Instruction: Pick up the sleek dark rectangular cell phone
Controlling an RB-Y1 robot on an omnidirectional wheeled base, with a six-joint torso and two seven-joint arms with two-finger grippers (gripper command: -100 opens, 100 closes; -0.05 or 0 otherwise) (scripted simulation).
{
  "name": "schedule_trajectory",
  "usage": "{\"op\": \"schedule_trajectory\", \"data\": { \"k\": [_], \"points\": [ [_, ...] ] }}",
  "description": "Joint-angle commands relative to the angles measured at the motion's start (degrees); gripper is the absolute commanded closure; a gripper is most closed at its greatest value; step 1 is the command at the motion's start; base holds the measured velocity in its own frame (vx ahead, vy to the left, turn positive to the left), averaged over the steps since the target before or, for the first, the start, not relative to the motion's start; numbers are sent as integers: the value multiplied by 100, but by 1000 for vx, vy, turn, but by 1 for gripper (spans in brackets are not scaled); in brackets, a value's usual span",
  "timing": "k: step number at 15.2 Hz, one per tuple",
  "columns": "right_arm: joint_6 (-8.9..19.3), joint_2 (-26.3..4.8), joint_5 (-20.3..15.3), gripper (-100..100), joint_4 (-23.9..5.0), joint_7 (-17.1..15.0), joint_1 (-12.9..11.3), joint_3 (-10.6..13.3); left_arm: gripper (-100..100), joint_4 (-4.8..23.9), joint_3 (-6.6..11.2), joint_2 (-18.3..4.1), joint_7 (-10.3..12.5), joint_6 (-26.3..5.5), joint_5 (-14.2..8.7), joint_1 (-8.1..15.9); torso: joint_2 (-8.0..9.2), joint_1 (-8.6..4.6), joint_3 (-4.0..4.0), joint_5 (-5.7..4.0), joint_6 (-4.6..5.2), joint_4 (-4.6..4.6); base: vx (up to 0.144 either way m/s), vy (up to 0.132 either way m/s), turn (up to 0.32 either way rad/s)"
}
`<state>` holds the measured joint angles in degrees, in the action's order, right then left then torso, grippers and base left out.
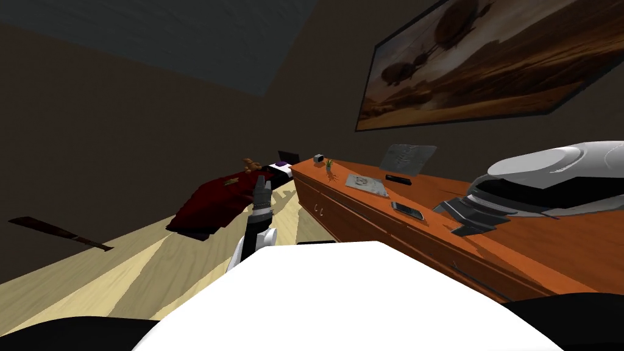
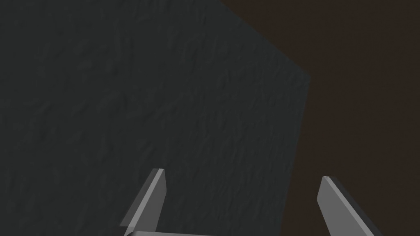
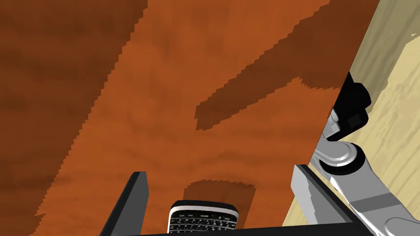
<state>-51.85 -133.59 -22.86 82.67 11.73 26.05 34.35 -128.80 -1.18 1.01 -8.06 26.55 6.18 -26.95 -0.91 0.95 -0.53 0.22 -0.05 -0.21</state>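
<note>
one cell phone (image 3: 204,217), right hand (image 3: 220,172) splayed

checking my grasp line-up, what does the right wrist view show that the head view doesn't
Right wrist view: the keypad of the cell phone, framed between the open fingers of the right gripper.
Head view: a small plant, a dark bar, a grey sheet and a wall picture beyond the phone.
Both: the phone, the orange-brown cabinet top, the right gripper, the left arm and the light wood floor.
</note>
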Motion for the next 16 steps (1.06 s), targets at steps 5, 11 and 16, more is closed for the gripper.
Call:
{"op": "schedule_trajectory", "data": {
  "k": [5,11,16],
  "points": [
    [174,168,-27,-100,141,75,96,102,0,0,1,-1,0,0,0,0,13,-28,6,-4,2,2,143,101,55],
    [339,442,-92,-100,105,138,126,138,0,1,2,-1,0,-1,0,3,108,-84,63,-23,9,26,-39,-13,38],
    [176,145,-6,100,151,93,66,148,0,0,2,-1,0,-1,0,2,76,-77,44,-22,4,17,27,9,-51]
  ]
}}
